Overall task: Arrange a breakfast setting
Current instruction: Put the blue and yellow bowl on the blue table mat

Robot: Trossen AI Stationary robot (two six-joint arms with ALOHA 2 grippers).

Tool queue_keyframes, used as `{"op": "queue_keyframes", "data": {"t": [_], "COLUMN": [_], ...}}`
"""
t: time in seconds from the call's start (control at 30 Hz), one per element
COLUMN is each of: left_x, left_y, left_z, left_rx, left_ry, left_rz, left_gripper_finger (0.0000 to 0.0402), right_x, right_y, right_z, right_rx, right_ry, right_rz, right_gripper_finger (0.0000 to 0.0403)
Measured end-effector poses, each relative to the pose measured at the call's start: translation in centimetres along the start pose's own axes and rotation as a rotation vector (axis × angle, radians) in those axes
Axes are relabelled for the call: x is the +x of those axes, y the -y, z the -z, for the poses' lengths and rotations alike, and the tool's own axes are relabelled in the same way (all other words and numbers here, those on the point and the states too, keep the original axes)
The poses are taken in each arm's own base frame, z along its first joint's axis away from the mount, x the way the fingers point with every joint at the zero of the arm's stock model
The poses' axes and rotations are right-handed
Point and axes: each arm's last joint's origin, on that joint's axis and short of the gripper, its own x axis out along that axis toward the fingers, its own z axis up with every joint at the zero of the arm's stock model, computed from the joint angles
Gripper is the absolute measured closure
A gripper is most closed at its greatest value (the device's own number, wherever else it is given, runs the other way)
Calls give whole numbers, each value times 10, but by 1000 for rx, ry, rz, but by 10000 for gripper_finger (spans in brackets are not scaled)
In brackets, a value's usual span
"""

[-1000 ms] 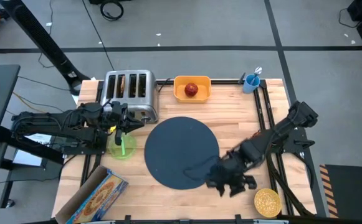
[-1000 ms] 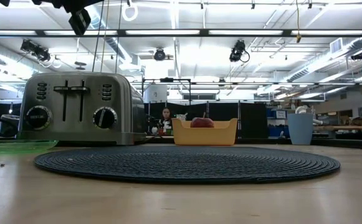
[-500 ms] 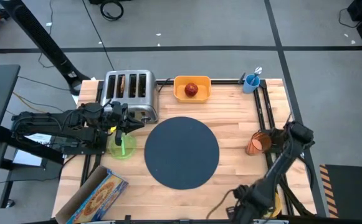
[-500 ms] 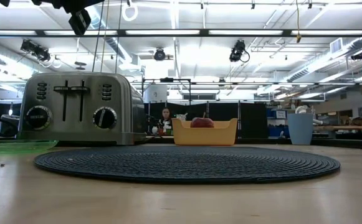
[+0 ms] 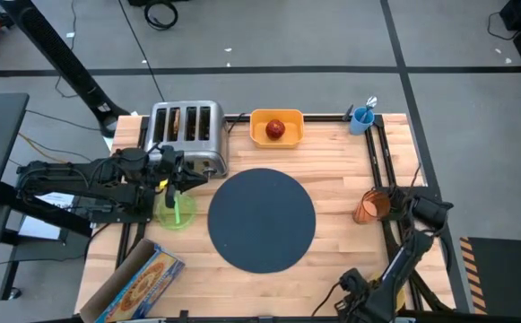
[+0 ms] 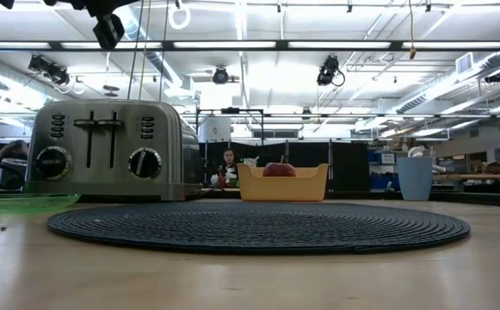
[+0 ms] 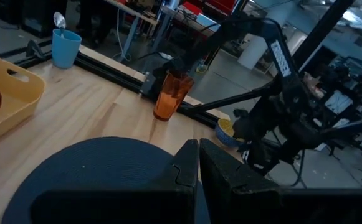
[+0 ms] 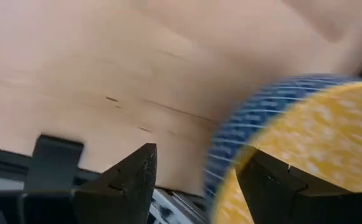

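fingers of the right gripper (image 8: 196,180) stood apart beside the small yellow bowl (image 8: 305,155), not grasping it (bowl off the mat's (image 5: 262,218) right-front edge). left gripper (image 7: 198,165) clenched, empty, left of the mat.

The right arm (image 5: 402,260) is no longer stretched over the near right part of the mat (image 5: 262,218). It has swung back off it toward the near right corner of the counter (image 5: 336,179), and its forearm now runs from the right edge down to the bottom border of the high view.

The right tool (image 8: 196,177) has gone with it. It now sits at the counter's near edge, fingers apart, with the yellow bowl (image 8: 299,152) just ahead of them.

With the arm withdrawn, the orange cup (image 5: 370,205), hidden a second ago, stands exposed near the right edge. The bowl, previously plain in the high view, is now covered there.
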Motion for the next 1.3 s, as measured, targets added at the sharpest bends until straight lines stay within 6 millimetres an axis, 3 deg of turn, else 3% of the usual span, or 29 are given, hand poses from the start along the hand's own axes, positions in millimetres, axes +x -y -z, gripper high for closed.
{"op": "queue_keyframes", "data": {"t": [0.13, 0.53, 0.87, 1.07, 1.3], "left_x": [0, 0, 0, 0, 0], "left_y": [0, 0, 0, 0, 0], "left_z": [0, -1, -1, -1, -1], "left_rx": [-22, -15, -13, -12, -15], "left_ry": [2, 10, 9, 9, 8], "left_rz": [1, 4, 3, 3, 3], "left_gripper_finger": [379, 379, 379, 379, 379], "right_x": [9, 8, 3, -15, -62], "right_y": [-6, -7, -16, -31, -50], "right_z": [1, -2, -21, -36, -67], "right_rx": [-17, -59, -203, -477, -845], "right_ry": [-10, 3, -1, -1, 106], "right_rz": [2, 1, -1, -68, -127], "right_gripper_finger": [209, 303, 382, 382, 382]}}
